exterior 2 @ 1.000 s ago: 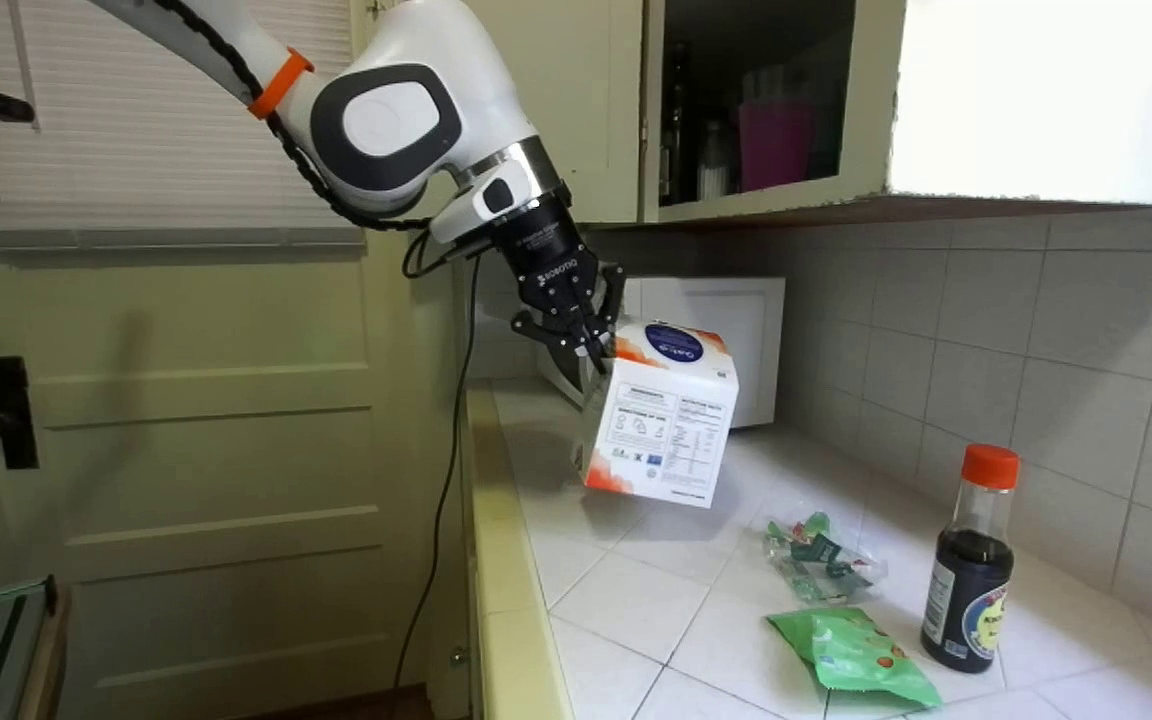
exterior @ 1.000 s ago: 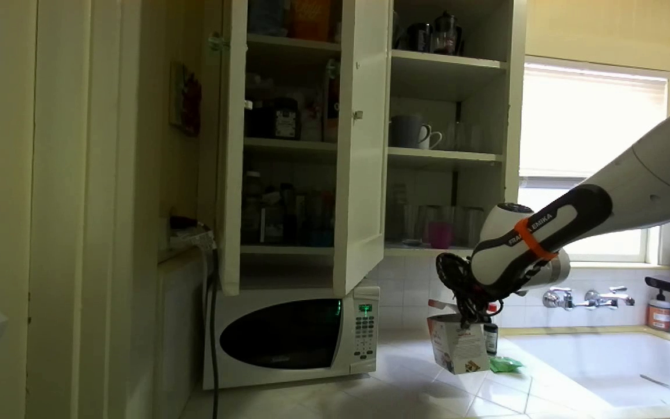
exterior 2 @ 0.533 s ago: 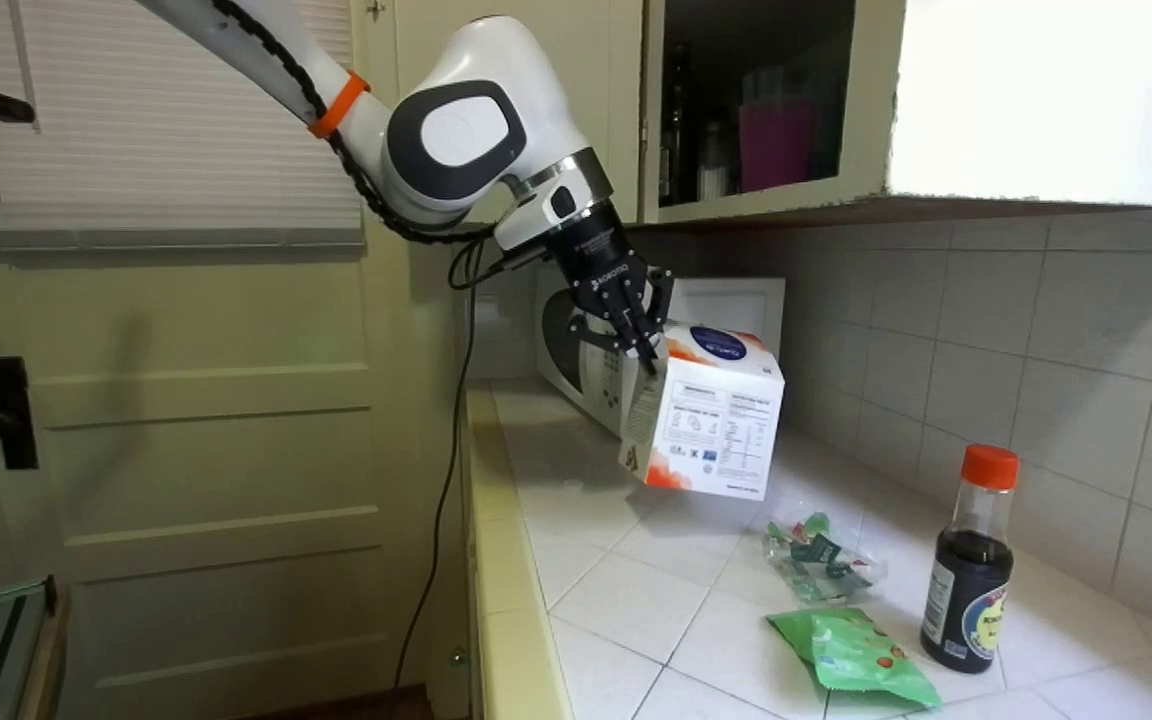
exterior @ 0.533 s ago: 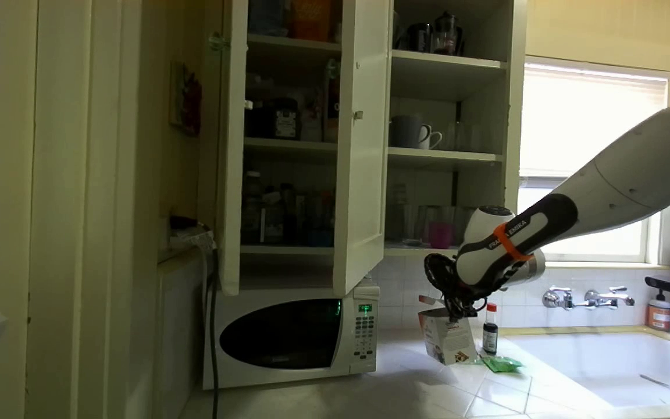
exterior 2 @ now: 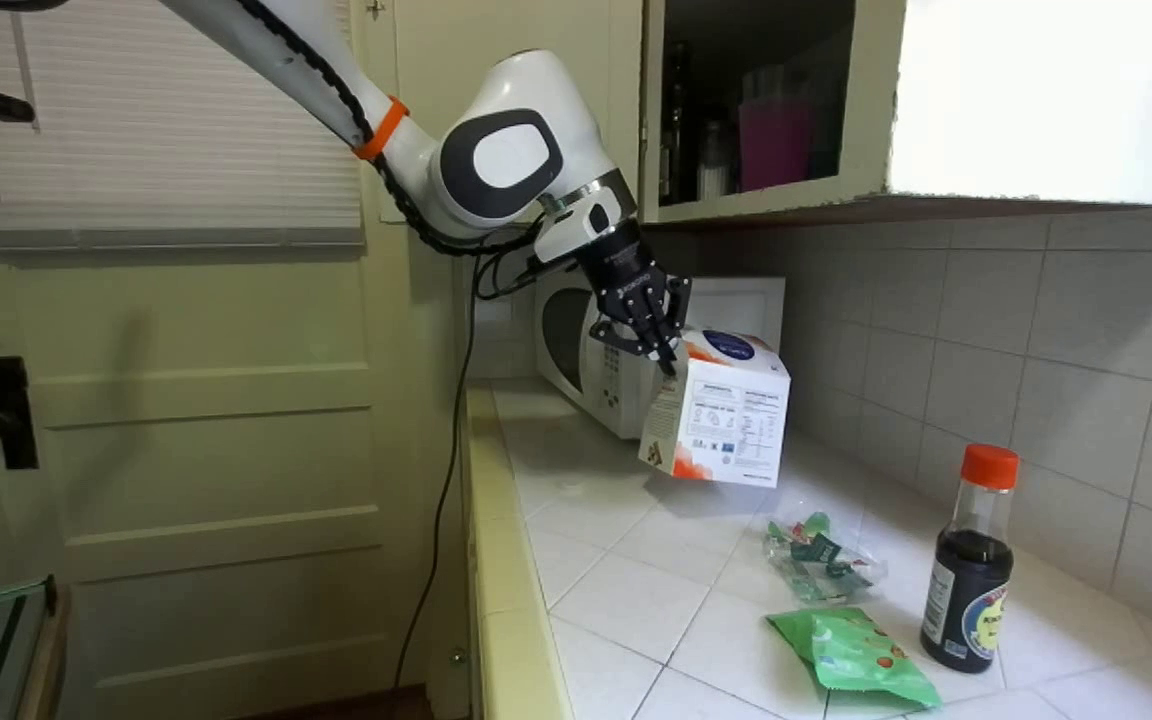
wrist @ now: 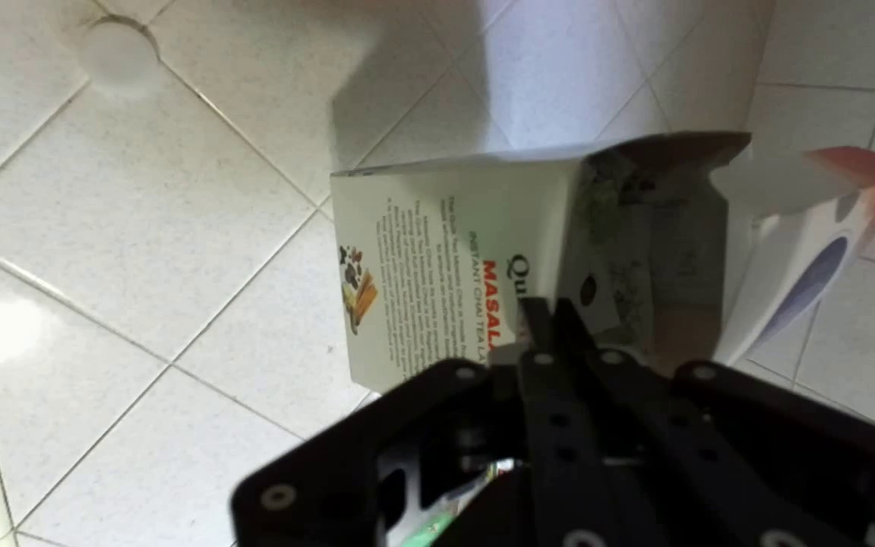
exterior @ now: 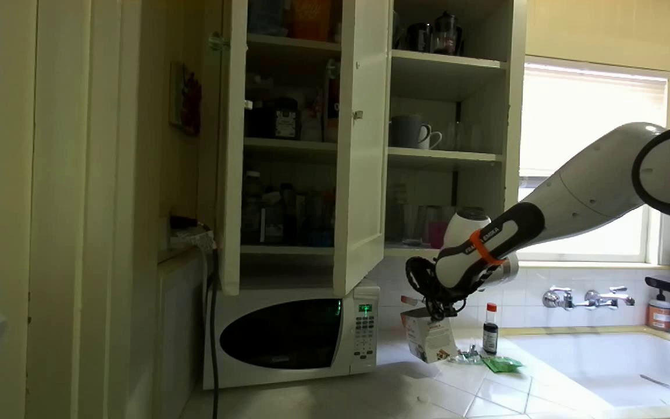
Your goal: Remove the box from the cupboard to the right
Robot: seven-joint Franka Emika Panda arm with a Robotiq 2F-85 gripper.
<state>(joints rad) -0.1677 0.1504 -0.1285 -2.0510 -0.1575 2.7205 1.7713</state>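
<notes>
My black Robotiq gripper (wrist: 551, 311) is pinching the rim of the white cardboard box w/ orange print (wrist: 437, 281), jaws almost together w/ thin board btwn: one on the printed face, one inside the carton. Box hangs tilted, mouth unsealed, lid flap w/ dark-blue oval (wrist: 802, 277) sticking out past it; red "MASALA" partly readable in wrist view. Looks clear of the white tiled countertop (exterior 2: 626, 610), but I can't judge the gap. Loc: out of the white-painted wall cupboard w/ panelled doors (exterior: 364, 145), lower than its bottom shelf, and R of the white microwave w/ black oval window (exterior: 282, 331) in an exterior view.

White Franka arm w/ orange band (exterior 2: 511, 155) slopes down to it from upper L in an exterior view.

On the counter near the box: crumpled clear plastic pkt w/ green bits (exterior 2: 821, 565). Then shiny green pkt (exterior 2: 856, 655), lying flat, and just beside that an upright clear bottle w/ red cap + dark liquid (exterior 2: 971, 580).

Further out, R of the bottle in an exterior view: white sink (exterior: 579, 364), chrome wall taps (exterior: 592, 298) above it. Two of the cupboard's doors stand swung out; shelves hold a dark jar w/ pale label (exterior: 287, 122), a grey mug (exterior: 406, 131) and a pink cup (exterior 2: 776, 145). Rest of the shelf contents too dim for me to ID.
</notes>
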